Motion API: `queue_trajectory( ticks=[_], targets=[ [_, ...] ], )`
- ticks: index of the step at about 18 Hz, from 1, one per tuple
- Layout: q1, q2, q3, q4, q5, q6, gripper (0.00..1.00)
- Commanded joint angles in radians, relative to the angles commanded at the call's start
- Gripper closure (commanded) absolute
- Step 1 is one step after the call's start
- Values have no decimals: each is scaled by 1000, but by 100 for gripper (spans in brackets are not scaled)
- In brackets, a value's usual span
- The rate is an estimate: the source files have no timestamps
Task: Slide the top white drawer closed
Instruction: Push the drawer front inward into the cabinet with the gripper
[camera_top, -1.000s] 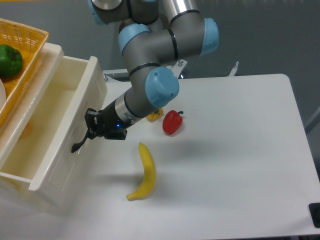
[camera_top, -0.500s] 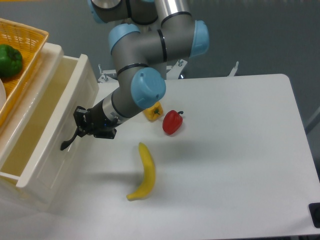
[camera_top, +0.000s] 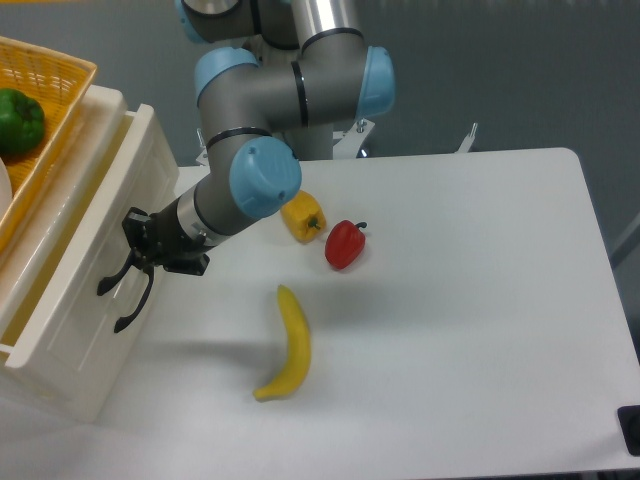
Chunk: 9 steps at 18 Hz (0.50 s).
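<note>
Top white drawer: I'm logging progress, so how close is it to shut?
The glossy cream-white top drawer is mostly in, though a strip of its interior shows. The claw presses at its front by the black curved handle. Left: the last stretch until flush.

Single high front view, probably angled

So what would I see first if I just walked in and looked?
Probably the big grey and blue robot arm, reaching down left so its gripper presses against the top white drawer, which is only a little way open. Next, the bright fruit on the white table: a banana, a red pepper and a yellow pepper.
</note>
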Motion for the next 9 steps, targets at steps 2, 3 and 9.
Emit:
queue_trajectory(
  ticks=[2, 3, 9],
  targets=[
    [-6, -2, 0, 3, 0, 0, 99],
    [-9, -3, 0, 3, 0, 0, 99],
    [-14, -6, 0, 3, 0, 0, 99]
  ],
)
